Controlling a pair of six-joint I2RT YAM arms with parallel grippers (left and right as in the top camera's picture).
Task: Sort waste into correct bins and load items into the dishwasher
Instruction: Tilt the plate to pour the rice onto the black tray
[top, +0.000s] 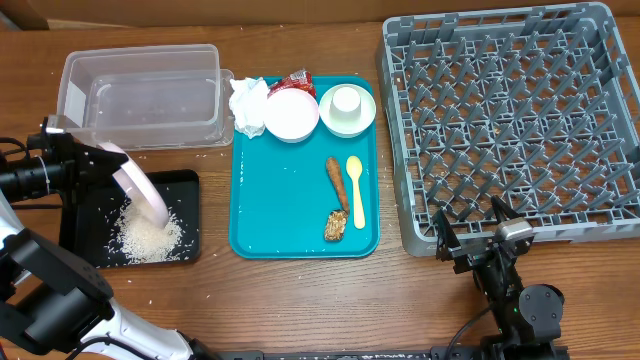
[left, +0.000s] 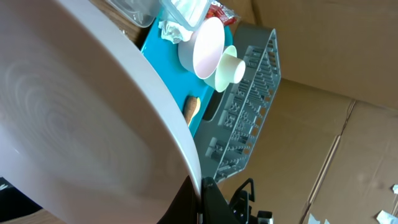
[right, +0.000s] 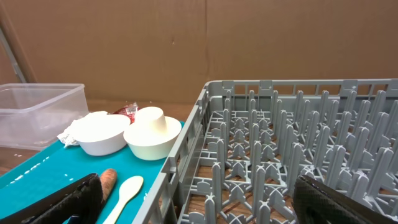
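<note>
Right, your left fingers clamp the large round white plate tilted over the shallow black rectangular tray, loose white rice grains dumped there; your right fingers hang spread by the empty grey plastic dish rack, everything else but the clear plastic box waiting on the teal tray.

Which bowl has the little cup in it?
The bowl nearest the grey rack; the cup sits in it. The other bowl, beside the napkin, holds nothing.

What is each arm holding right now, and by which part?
The left gripper holds the large white plate by its rim, tilted over the black tray. The right gripper is open and holds nothing.
</note>
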